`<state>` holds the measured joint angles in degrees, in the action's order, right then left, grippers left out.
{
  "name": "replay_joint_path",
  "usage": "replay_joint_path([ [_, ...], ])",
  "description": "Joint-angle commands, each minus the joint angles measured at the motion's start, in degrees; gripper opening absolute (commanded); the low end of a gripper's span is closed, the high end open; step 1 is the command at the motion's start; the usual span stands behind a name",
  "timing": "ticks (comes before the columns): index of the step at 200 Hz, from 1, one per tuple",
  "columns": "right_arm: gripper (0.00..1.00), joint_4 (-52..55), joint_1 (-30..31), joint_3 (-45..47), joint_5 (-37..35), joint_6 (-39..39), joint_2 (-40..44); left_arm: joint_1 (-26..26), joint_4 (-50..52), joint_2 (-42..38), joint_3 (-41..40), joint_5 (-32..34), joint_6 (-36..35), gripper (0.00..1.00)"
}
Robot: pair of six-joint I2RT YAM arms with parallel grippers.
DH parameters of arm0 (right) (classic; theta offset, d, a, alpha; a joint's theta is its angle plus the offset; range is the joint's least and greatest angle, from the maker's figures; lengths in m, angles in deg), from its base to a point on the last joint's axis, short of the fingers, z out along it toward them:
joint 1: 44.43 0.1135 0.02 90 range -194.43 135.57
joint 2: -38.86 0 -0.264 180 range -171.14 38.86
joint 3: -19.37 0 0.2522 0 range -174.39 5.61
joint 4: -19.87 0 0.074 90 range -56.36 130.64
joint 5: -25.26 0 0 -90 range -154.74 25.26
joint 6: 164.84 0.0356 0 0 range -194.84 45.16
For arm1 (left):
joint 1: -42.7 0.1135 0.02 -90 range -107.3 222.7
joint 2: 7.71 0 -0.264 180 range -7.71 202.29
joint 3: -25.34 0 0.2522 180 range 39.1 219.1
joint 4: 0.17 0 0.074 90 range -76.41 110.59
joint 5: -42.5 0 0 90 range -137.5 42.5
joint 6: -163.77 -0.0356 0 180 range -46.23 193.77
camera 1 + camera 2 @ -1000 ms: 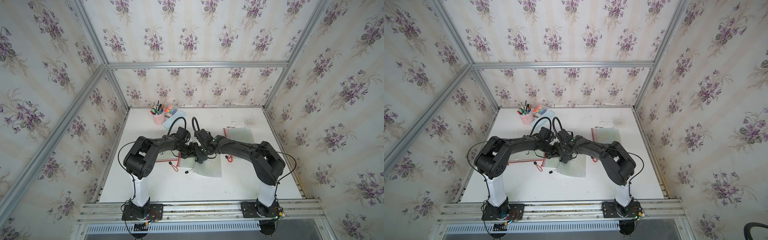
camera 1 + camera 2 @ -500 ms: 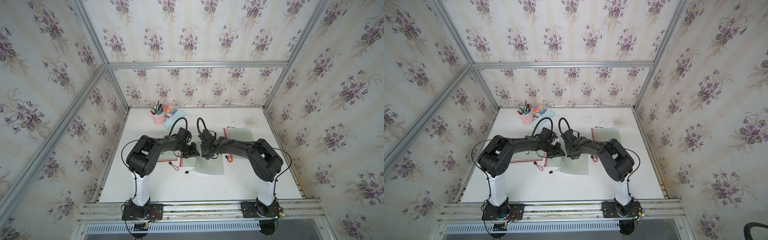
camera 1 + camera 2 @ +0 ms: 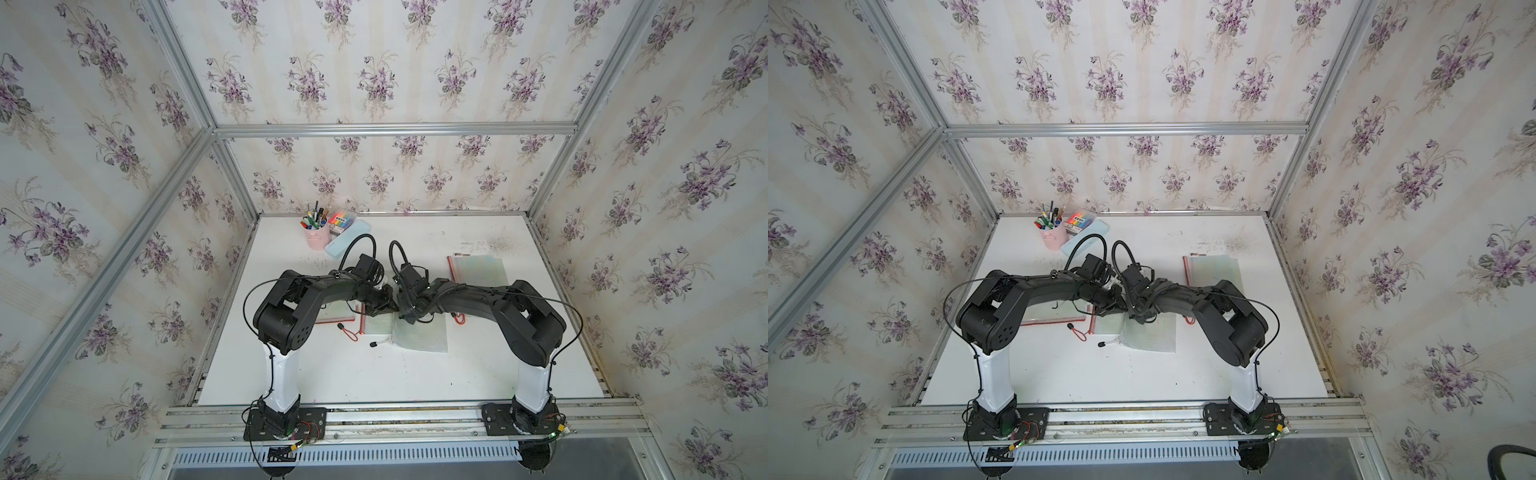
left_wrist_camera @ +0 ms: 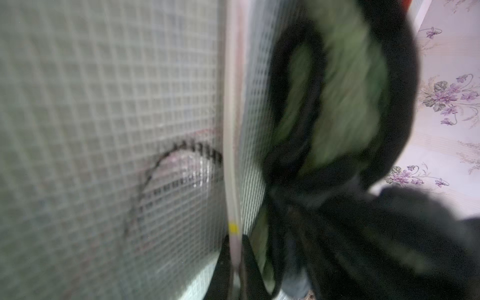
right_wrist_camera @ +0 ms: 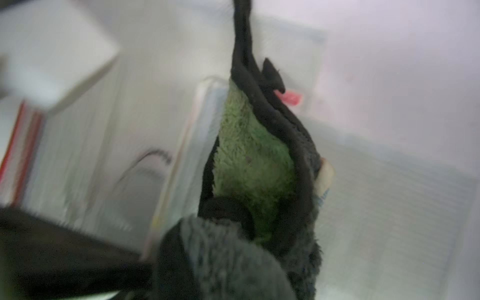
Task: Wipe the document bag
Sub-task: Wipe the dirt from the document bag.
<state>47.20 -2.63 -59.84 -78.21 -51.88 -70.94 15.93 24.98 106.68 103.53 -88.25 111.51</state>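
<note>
Status: bag [image 3: 419,337] lies at centre of table [image 3: 374,374].
Left gripper [image 4: 235,255] is clamped on the bag's edge strip. Right gripper [image 3: 409,314] grips a green-and-black cloth [image 5: 249,161] set against the bag's mesh.

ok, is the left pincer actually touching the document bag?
Touching. The left wrist view shows the left pincer closed on the edge of the document bag, with one finger on each side of it.
</note>
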Motion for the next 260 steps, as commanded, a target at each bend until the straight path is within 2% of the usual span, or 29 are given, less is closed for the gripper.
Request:
replay_joint_path([
  [1,0.15,4.8,-2.4,0.9,-5.4,-0.6,1.3,-0.1,6.0,0.8,-0.7,3.4,-0.7,0.00],
  [31,0.16,3.8,3.2,0.4,1.9,-2.5,1.2,-0.1,6.8,1.4,0.1,3.2,-1.3,0.00],
  [40,0.16,4.6,3.8,0.3,1.0,-2.8,0.0,-0.1,7.0,1.4,0.4,3.1,-1.3,0.00],
  [51,0.15,5.7,1.5,0.3,-1.2,-2.1,-1.2,-0.1,7.1,1.5,0.5,3.2,-1.3,0.00],
  [67,0.15,3.7,-3.8,2.0,1.1,0.3,-0.8,-0.1,7.0,1.7,0.6,3.1,-1.1,0.00],
  [77,0.15,3.2,-4.4,2.3,1.0,0.5,-0.3,-0.1,7.3,1.9,0.9,2.9,-1.1,0.00],
  [90,0.15,3.6,-2.3,1.5,2.6,0.6,0.1,-0.1,7.6,1.9,1.0,2.9,-1.2,0.00],
  [106,0.16,2.5,3.2,1.2,6.6,-0.3,-0.2,-0.2,7.8,1.9,1.3,3.1,-1.4,0.00],
  [115,0.16,4.1,4.7,0.0,4.4,-1.2,-1.5,-0.2,8.2,2.0,1.7,3.1,-1.4,0.00],
  [128,0.15,5.6,2.1,-0.3,1.3,-1.2,-2.5,-0.3,8.2,1.9,1.7,3.2,-1.3,0.00],
  [146,0.15,2.7,-5.3,3.2,3.4,1.4,0.0,-0.3,8.2,1.7,1.5,3.3,-1.2,0.00],
  [157,0.15,2.2,-6.9,4.7,3.3,1.5,1.9,-0.3,8.3,1.5,1.2,3.4,-1.3,0.00],
  [168,0.15,2.3,-5.2,5.2,4.8,0.5,3.1,-0.3,8.4,1.5,1.1,3.6,-1.3,0.00],
  [185,0.16,3.0,1.6,4.0,7.1,-1.5,2.9,-0.3,8.6,1.8,1.6,3.7,-1.3,0.00],
  [200,0.16,4.8,4.9,1.8,6.2,-2.9,0.9,-0.3,8.5,2.0,1.8,3.7,-1.2,0.00],
  [210,0.16,4.9,3.2,2.1,4.8,-2.6,0.6,-0.3,8.0,2.1,1.7,3.6,-0.9,0.00],
  [239,0.16,1.9,-6.8,5.5,4.4,0.4,2.9,-0.4,7.4,2.5,1.5,3.1,-0.9,0.00],
  [260,0.17,0.4,-5.0,1.2,7.1,0.5,1.4,-0.5,7.2,2.7,1.6,2.8,-0.7,0.00],
])
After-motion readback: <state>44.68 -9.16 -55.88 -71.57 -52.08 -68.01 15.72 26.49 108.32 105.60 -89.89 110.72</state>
